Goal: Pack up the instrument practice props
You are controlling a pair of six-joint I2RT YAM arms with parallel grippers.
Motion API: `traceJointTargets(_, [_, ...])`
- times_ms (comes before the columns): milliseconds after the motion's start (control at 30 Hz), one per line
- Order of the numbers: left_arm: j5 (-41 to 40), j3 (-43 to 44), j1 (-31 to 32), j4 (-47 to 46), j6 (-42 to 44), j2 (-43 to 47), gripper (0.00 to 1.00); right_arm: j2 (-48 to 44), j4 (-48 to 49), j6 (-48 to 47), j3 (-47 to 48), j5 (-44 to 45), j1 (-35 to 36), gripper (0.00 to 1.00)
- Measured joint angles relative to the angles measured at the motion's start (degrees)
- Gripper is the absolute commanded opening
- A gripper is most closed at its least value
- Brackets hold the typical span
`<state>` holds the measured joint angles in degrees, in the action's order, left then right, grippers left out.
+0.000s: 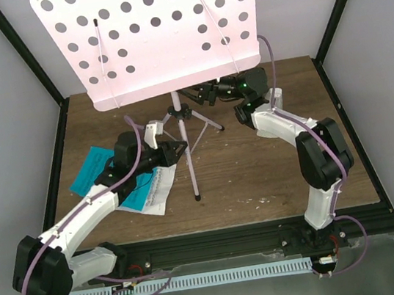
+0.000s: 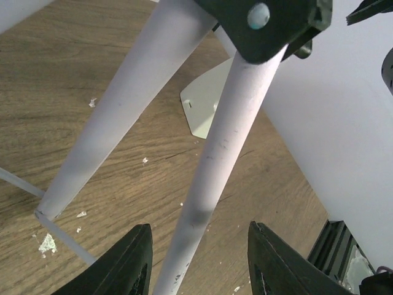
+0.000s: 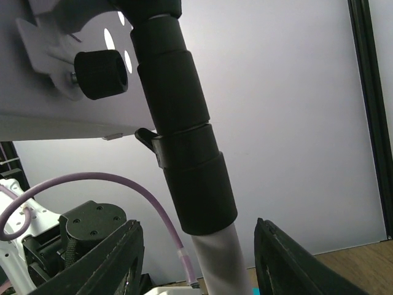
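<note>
Jaws apart, left gripper (image 2: 199, 232) straddles leg (image 2: 216, 157).

Top cam: high at near edge, looks down & fwd over whole table (image 1: 260, 175), far off. L wrist cam: v. close, aimed along a tripod leg (image 2: 215, 160), tabletop behind. R wrist cam: close, tilted up at black collar (image 3: 184, 141). All 3 share music stand (image 1: 169, 62).

This looks like a robotics lab test cell: a wood-pattern table (image 1: 260, 175) closed in by plain white walls (image 1: 389, 89) and black metal frame bars (image 1: 22, 51).
</note>
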<state>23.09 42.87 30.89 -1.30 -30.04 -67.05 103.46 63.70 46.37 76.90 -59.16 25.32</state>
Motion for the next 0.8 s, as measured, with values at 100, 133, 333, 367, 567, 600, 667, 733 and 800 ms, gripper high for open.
traceJointTargets(100, [0.4, 0.5, -0.2, -0.1, 0.0, -0.8, 0.39, 0.7, 0.0, 0.0, 1.0, -0.4, 0.0, 0.47])
traceJointTargets(133, [0.4, 0.5, -0.2, -0.1, 0.0, -1.1, 0.39, 1.1, -0.1, 0.2, 1.5, -0.6, 0.0, 0.45])
traceJointTargets(333, [0.1, 1.3, -0.2, 0.3, 0.3, -3.4, 0.38, 3.4, -0.2, 1.1, 5.8, -1.6, 0.0, 0.40])
traceJointTargets(367, [0.1, 1.5, -0.2, 0.4, 0.3, -3.7, 0.38, 3.7, -0.3, 1.1, 6.4, -1.7, 0.0, 0.40])
traceJointTargets(567, [0.3, 3.0, -0.2, 0.3, 0.3, -5.4, 0.38, 4.7, -0.7, 1.1, 8.1, -3.1, 0.0, 0.44])
traceJointTargets(600, [0.4, 3.2, -0.2, 0.2, 0.3, -5.7, 0.37, 4.7, -0.8, 1.0, 8.2, -3.2, 0.1, 0.44])
traceJointTargets(667, [0.5, 4.1, -0.2, 0.1, 0.5, -6.7, 0.37, 4.7, -1.5, 0.9, 8.5, -3.5, 0.4, 0.44])
traceJointTargets(733, [0.6, 5.2, -0.2, 0.3, 1.2, -7.8, 0.37, 4.7, -2.0, 0.7, 8.8, -3.8, 0.5, 0.45])
traceJointTargets(800, [0.8, 6.1, -0.2, 0.4, 1.8, -8.6, 0.37, 4.9, -2.5, 0.4, 9.4, -4.1, 0.8, 0.45])
